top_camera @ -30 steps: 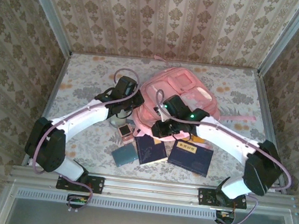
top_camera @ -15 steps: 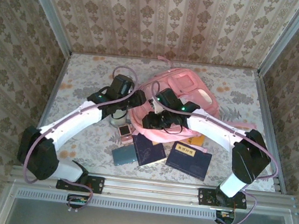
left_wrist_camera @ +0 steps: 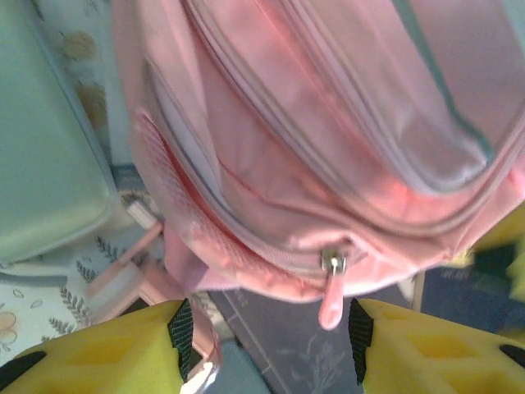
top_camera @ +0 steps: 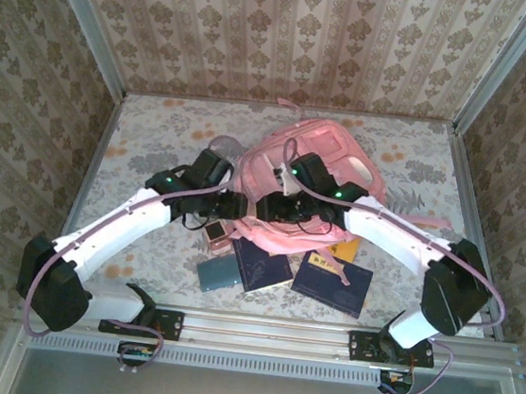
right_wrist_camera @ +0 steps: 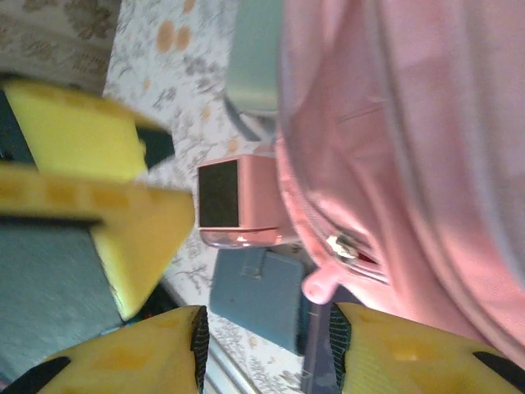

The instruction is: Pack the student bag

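Note:
The student bag [top_camera: 329, 157] is a large pink backpack lying mid-table, its near end bulging toward the arms. My left gripper [top_camera: 230, 207] hangs at that near-left end, jaws open. In the left wrist view the bag [left_wrist_camera: 328, 139] spreads above the open gripper [left_wrist_camera: 271, 341], and a pink zipper pull [left_wrist_camera: 331, 302] dangles between the fingers close to the right finger [left_wrist_camera: 426, 345], touching neither. My right gripper [top_camera: 267, 207] faces the same corner, also open. In the right wrist view a zipper pull [right_wrist_camera: 322, 284] hangs just above that gripper [right_wrist_camera: 267, 345], and the bag [right_wrist_camera: 410, 148] rises on the right.
On the table near the bag lie a small pink box [top_camera: 218, 237], a grey-blue wallet [top_camera: 219, 273], two dark blue books [top_camera: 265, 264] [top_camera: 334, 283] and a yellow item [top_camera: 344, 249]. A pale green case [left_wrist_camera: 49, 164] sits left of the bag. The two grippers are very close together.
Both grippers have gone from shut to open. The left arm has drawn toward the near edge and the right gripper has moved slightly away from it, both ending at the bag's near-left corner.

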Controlling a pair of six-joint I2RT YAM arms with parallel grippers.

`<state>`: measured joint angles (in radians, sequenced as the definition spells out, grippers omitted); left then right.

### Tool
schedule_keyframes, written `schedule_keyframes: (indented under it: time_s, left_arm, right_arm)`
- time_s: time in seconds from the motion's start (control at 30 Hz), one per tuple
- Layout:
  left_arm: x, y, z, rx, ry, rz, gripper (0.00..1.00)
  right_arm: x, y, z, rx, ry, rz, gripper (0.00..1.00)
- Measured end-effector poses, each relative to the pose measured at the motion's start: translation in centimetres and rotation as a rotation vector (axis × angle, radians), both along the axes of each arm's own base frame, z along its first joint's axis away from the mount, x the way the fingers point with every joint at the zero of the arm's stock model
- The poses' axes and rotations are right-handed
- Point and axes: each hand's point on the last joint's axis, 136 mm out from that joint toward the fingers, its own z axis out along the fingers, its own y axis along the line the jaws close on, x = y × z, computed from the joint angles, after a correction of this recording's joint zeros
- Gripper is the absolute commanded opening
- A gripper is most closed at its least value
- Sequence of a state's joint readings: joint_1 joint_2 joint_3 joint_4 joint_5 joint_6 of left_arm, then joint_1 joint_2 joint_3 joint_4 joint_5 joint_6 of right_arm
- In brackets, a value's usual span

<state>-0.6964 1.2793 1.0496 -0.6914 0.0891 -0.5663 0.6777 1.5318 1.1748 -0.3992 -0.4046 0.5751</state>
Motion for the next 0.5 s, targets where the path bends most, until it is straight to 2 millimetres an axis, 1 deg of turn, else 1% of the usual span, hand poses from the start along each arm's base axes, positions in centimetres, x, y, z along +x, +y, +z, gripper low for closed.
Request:
schedule_keyframes:
  time_s: [0.07,0.13,0.17,0.27,0.37,0.5]
  left_arm:
    - [-1.5,-0.8,-1.3,0.055,0.032,-0.069,0.58]
    - [-2.6,-1.5,-2.7,0.113,0.068,-0.121,0.6]
    - [-3.1,-1.8,-3.6,0.148,0.085,-0.144,0.61]
    - [-3.7,-2.3,-5.0,0.227,0.107,-0.181,0.63]
    - [-3.6,-3.1,-5.3,0.283,0.097,-0.204,0.63]
    - [-2.7,-4.4,-5.0,0.327,0.058,-0.222,0.63]
  right_arm:
    - [0.7,-1.9,0.6,-0.038,-0.046,-0.06,0.46]
    - [1.2,-3.8,0.8,-0.078,-0.088,-0.115,0.46]
    - [1.4,-4.9,0.7,-0.098,-0.104,-0.147,0.46]
    - [1.7,-7.3,0.3,-0.141,-0.125,-0.211,0.46]
    - [2.0,-8.5,-0.2,-0.172,-0.132,-0.245,0.46]
    - [1.8,-8.9,-1.1,-0.193,-0.127,-0.243,0.46]
